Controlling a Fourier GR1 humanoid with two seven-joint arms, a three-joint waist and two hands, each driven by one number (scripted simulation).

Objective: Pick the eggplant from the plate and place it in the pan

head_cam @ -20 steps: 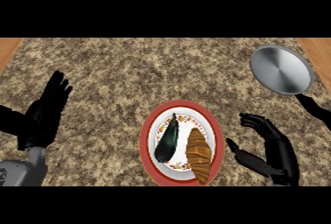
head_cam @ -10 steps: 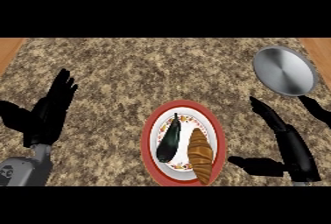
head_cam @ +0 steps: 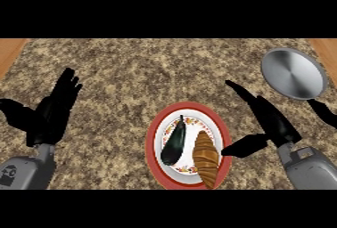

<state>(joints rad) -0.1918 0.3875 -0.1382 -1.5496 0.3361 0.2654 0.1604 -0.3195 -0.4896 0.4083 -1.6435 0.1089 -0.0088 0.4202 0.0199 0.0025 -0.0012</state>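
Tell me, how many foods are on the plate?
2. The dark eggplant lies on the left half of the red-rimmed plate, and the brown croissant lies on the right half beside it. Nothing looks hidden.

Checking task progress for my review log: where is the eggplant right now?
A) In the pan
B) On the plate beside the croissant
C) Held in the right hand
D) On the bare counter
B: the eggplant lies on the plate left of the croissant, while the pan holds nothing and the right hand has straight fingers beside the plate.
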